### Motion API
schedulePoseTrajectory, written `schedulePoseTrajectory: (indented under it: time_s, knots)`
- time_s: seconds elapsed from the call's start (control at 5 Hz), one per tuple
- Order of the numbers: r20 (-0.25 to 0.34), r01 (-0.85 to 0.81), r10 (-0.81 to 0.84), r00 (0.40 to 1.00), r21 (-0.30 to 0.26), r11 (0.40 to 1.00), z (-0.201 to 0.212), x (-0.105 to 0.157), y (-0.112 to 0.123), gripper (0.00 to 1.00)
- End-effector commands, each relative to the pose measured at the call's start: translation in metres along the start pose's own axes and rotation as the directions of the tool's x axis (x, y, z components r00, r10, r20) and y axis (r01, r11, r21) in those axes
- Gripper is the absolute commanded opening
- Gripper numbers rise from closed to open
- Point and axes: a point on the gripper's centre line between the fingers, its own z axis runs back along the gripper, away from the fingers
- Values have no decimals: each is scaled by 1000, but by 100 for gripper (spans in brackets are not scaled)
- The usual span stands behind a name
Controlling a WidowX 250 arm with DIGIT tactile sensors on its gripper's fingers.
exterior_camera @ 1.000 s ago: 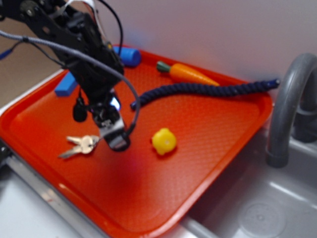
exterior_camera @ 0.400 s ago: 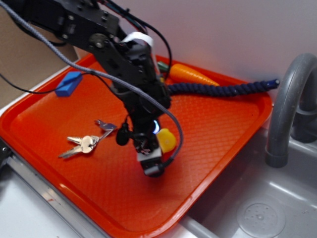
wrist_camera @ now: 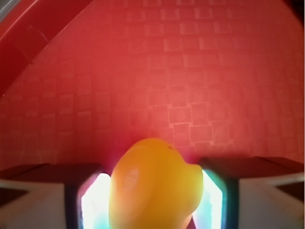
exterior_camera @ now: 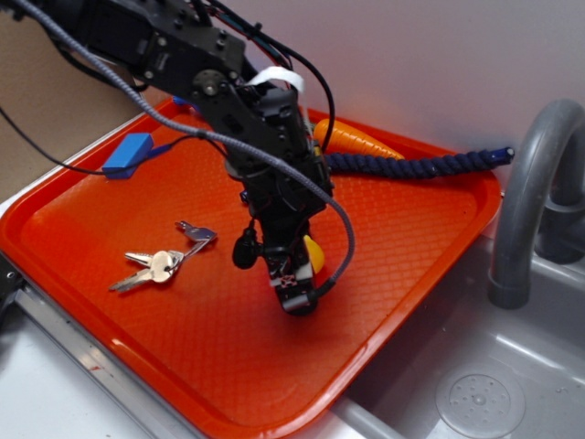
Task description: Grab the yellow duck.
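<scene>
The yellow duck (exterior_camera: 313,254) sits on the red tray (exterior_camera: 411,238), mostly hidden behind my gripper (exterior_camera: 294,291) in the exterior view. In the wrist view the duck (wrist_camera: 152,183) fills the space between my two fingers (wrist_camera: 45,195), with a bright fingertip pad touching it on each side. My gripper (wrist_camera: 152,200) is lowered to the tray around the duck and its jaws have closed on it.
A key bunch (exterior_camera: 164,263) lies left of the gripper. An orange carrot toy (exterior_camera: 352,139) and a dark blue rope (exterior_camera: 411,166) lie at the tray's back. A blue block (exterior_camera: 128,154) is at far left. A grey faucet (exterior_camera: 530,183) and sink (exterior_camera: 475,384) are right.
My gripper moved right from beside the keys to the duck and came down around it. The duck has not moved.
</scene>
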Motion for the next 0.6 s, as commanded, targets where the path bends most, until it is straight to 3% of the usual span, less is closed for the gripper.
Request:
schedulePoseTrajectory:
  time_s: [0.0,0.2,0.4]
  knots:
    - [105,-219,217,970,11,976,105,-36,56,0]
    - [87,-381,376,922,47,923,159,-61,92,0]
    - [58,-447,444,894,111,888,189,-89,124,0]
